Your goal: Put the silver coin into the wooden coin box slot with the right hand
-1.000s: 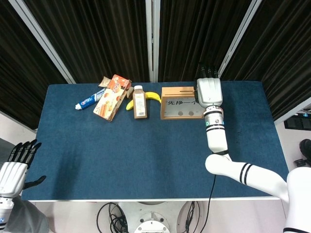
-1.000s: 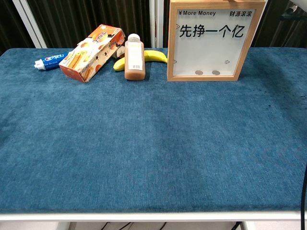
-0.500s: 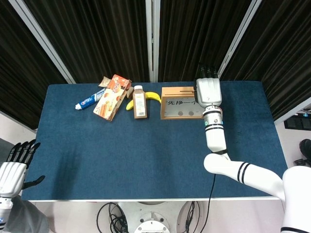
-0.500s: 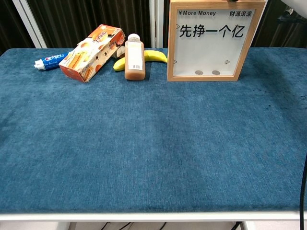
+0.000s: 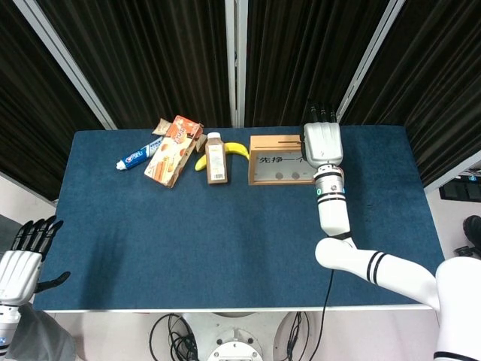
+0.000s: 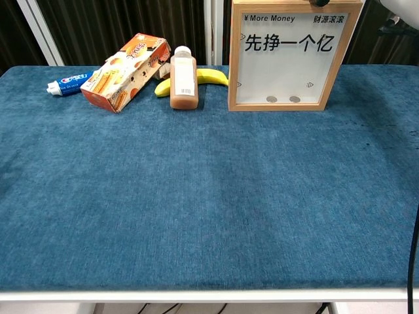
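Wooden coin box (image 5: 276, 159) under right robot hand (image 5: 322, 141).

**Wooden coin box standing at the table's far edge**

The wooden coin box (image 6: 293, 55) is standing upright near the far edge of the blue table, its pale wood frame facing the chest camera. Its clear front pane is showing "More Money" and large black Chinese characters. Two silver coins (image 6: 283, 99) are lying inside at the bottom, side by side. From the head view, the slot (image 5: 281, 138) is running along the top.
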Motion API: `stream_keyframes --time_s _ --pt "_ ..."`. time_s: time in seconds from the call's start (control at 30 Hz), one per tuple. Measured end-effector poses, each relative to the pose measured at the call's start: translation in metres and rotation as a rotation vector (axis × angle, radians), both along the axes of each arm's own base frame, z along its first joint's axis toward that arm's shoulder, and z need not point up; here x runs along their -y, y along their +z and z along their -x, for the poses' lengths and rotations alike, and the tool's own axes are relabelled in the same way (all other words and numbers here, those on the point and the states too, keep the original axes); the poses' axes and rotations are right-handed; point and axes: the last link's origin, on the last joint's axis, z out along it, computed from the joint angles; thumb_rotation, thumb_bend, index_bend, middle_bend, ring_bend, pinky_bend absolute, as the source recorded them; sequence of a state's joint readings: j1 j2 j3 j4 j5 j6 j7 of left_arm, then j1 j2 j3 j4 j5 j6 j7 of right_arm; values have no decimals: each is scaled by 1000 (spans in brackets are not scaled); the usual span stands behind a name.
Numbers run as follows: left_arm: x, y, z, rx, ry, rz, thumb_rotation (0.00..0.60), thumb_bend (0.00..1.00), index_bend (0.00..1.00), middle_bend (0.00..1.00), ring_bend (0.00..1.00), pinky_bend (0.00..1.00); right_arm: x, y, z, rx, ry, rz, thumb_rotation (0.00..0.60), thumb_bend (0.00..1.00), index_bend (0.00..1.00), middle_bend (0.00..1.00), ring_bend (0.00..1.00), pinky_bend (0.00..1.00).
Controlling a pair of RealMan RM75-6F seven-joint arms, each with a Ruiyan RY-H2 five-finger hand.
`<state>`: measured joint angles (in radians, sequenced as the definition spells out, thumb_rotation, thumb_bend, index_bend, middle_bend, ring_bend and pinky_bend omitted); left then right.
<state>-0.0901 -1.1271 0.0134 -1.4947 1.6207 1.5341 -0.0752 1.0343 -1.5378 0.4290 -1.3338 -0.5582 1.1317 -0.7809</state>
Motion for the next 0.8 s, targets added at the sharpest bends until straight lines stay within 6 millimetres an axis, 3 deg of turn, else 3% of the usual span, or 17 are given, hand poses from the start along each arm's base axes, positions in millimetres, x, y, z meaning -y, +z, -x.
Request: stream_keyframes --time_s 0.03,0.13,0.37,0.53,0.67,0.8 --pt "0 0 0 0 0 0 600 124 25 0 0 0 0 0 0 2 0 -1 600 371 91 3 0 0" --pt "0 0 -1 0 -1 -1 600 124 26 0 0 0 -1 2 0 11 2 -2 600 368 5 0 0 0" --pt "0 1 -2 2 -4 -4 600 124 26 0 0 0 -9 15 0 41 32 11 600 367 0 0 0 0" --pt "0 1 -4 1 -8 -8 600 124 26 0 0 0 -32 39 11 67 84 37 600 364 0 0 0 0" --pt "0 0 -6 -5 -17 -12 600 124 26 0 0 0 -65 63 37 43 122 62 600 390 0 0 0 0" --pt "0 -2 -8 -15 -24 -19 600 124 26 0 0 0 -114 83 91 -8 124 98 600 389 0 0 0 0"
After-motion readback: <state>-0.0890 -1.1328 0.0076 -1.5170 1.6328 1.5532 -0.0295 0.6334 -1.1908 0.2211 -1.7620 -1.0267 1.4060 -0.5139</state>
